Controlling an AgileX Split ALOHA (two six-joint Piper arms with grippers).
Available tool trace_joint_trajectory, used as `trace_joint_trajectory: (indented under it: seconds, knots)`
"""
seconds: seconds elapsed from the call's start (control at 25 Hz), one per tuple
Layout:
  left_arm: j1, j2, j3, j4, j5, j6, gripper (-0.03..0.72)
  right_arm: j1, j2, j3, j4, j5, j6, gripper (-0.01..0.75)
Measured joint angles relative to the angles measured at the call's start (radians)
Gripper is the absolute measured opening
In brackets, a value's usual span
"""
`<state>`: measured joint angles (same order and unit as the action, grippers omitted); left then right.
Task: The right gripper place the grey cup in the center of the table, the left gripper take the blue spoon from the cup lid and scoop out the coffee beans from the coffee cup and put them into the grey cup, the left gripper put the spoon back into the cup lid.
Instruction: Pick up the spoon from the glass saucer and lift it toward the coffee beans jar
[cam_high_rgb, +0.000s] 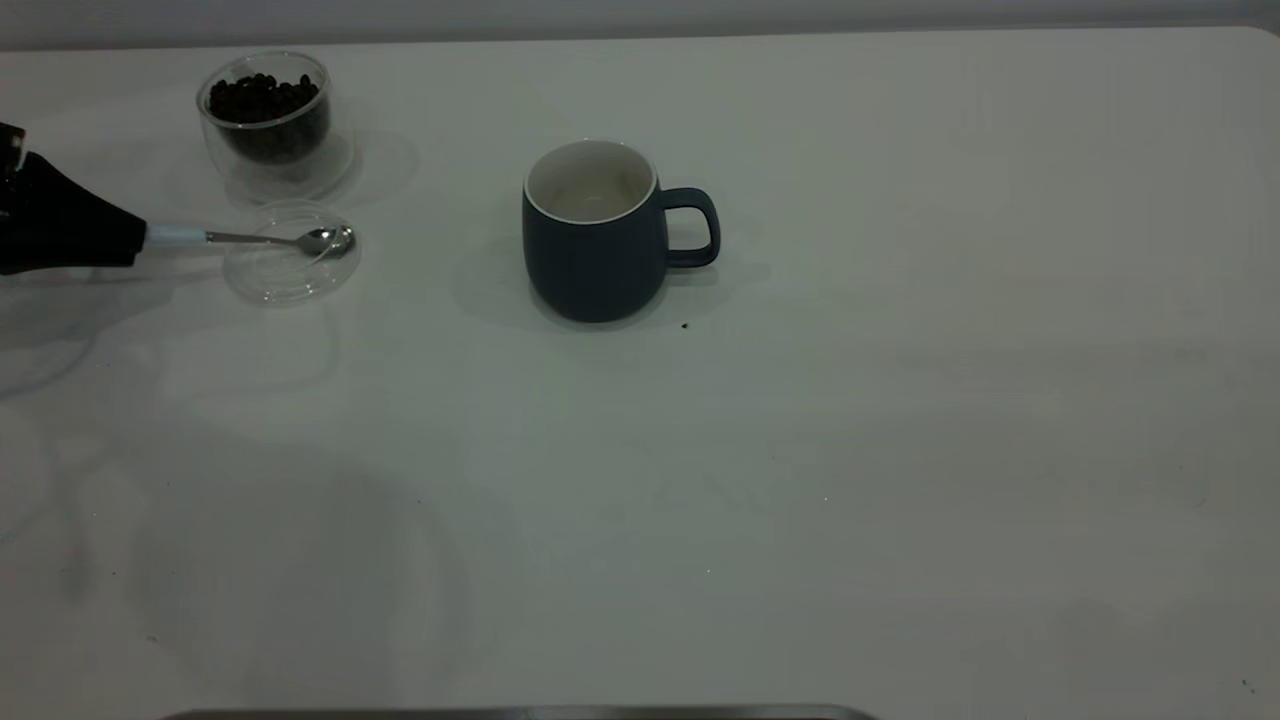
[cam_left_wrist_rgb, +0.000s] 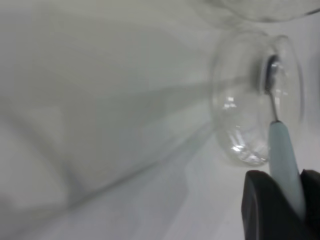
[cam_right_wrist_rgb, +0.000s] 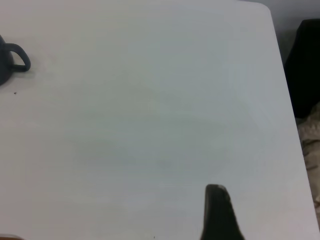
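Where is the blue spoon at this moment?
In the exterior view, the blue spoon is at far left: bowl over the cup lid, handle inside the left end effector, near the coffee cup.

Left claw clamped and low at the left edge; right arm out of the exterior view.

Left claw (cam_high_rgb: 135, 238): black tapered fingers lie nearly level just above the worktop (cam_high_rgb: 800, 450), tips pointing right, closed on the pale handle of the blue spoon (cam_high_rgb: 250, 238). Left wrist view confirms both fingers (cam_left_wrist_rgb: 262, 205) pinch the handle. Right claw: one dark fingertip (cam_right_wrist_rgb: 217, 212) visible in right wrist view, above bare worktop; opening not determinable.
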<state>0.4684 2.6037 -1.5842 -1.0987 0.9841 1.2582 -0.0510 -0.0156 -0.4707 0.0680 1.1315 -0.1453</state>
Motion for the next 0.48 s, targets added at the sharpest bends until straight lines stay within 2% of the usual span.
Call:
trace_joint_trajectory:
  seconds: [0.48]
  knots:
    - [0.0, -0.007, 0.0, 0.005, 0.12, -0.015, 0.134, 0.0, 0.0, 0.0, 0.0, 0.0, 0.0, 0.453]
